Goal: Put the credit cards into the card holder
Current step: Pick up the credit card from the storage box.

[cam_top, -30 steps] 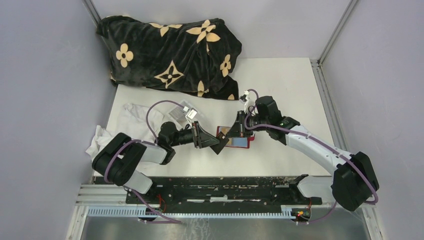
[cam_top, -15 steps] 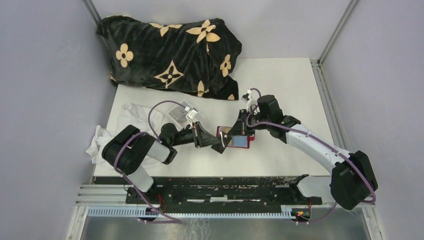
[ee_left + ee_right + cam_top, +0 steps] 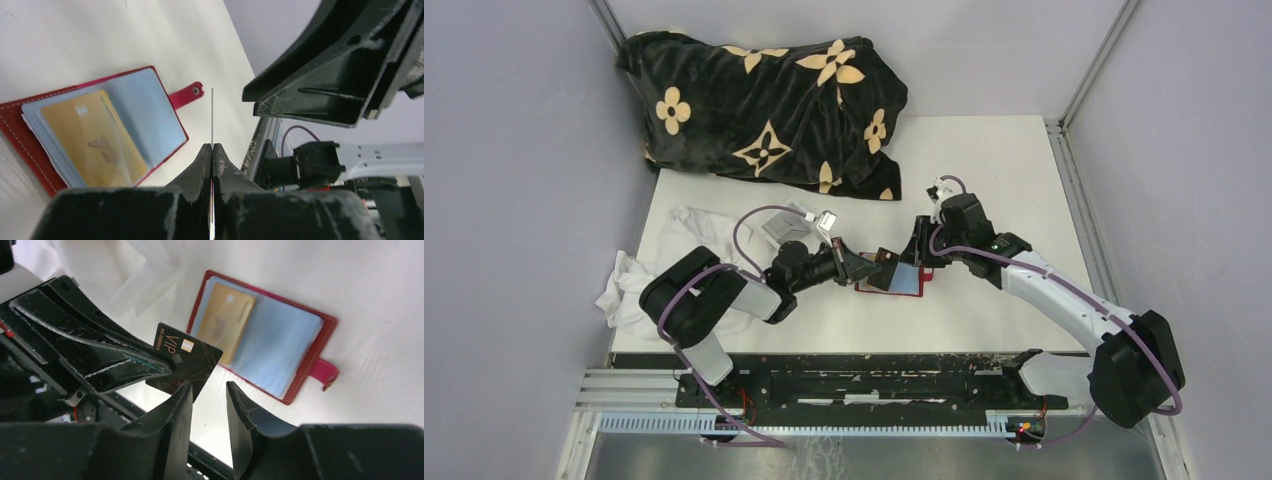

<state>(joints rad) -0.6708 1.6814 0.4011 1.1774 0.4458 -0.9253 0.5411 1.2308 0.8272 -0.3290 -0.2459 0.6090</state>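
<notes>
Handover complete! The left hand (image 3: 212, 149) is clamped tight on the dark VIP card (image 3: 185, 357), pinching it by one edge so that its own wrist camera sees the card edge-on, as a thin line rising from the closed fingertips. The right hand (image 3: 207, 386), shut a second back, has let go: its fingers now stand apart, with the card's lower corner just off one fingertip. I cannot tell whether they touch.

So the card changes carriers, and the left arm swings in closer to the target as it takes over. The card is in the air above the card holder (image 3: 260, 335), not yet in it.

The red holder lies open and flat on the tabletop (image 3: 1014, 180), between the two hands, snap tab (image 3: 327, 372) flung out to the side. A yellow-orange card (image 3: 225, 320) sits tucked in one of its pale blue sleeves, so one card looks done.

My read: the regrip gives the left hand a cleaner hold for the insertion. Next comes the tricky bit, lining a card edge up with a sleeve mouth, and nothing pins the holder down, so it may slide.
</notes>
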